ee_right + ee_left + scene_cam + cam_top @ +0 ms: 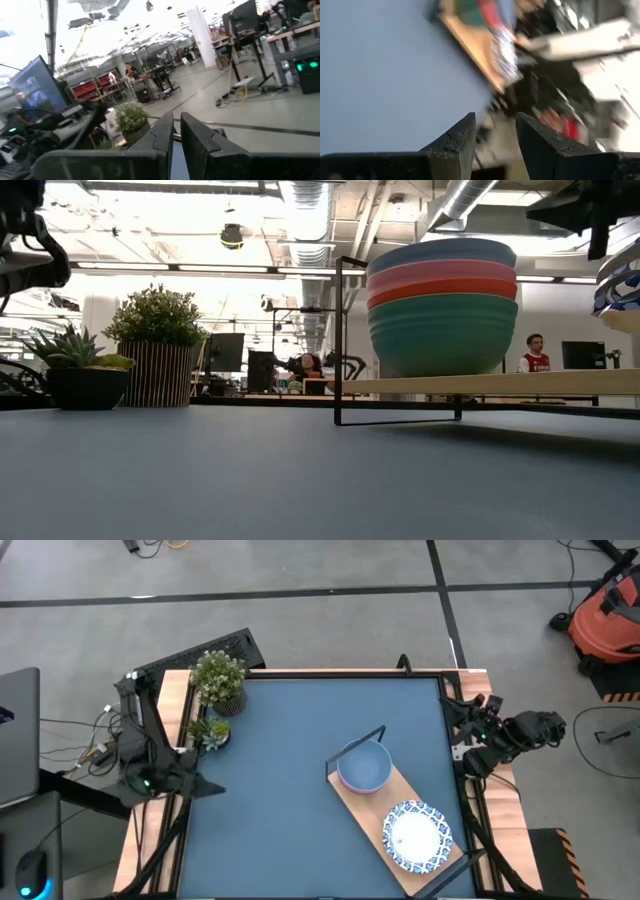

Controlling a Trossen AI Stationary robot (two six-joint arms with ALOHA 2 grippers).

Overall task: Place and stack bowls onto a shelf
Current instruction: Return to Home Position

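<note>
Left gripper (203, 785) apart, right gripper (466, 752) together; we fear a stray swing tips the bowl stack (363, 767) nr it off the shelf (362, 808).

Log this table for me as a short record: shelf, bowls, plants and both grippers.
Shelf: lies angled on table's right half
Plain bowls: one stack at wire-frame end, pale blue on top
Patterned bowls: shelf's other end
Plants: two, by the left arm
Left gripper: open, at left edge
Right gripper: shut, at right edge
</note>
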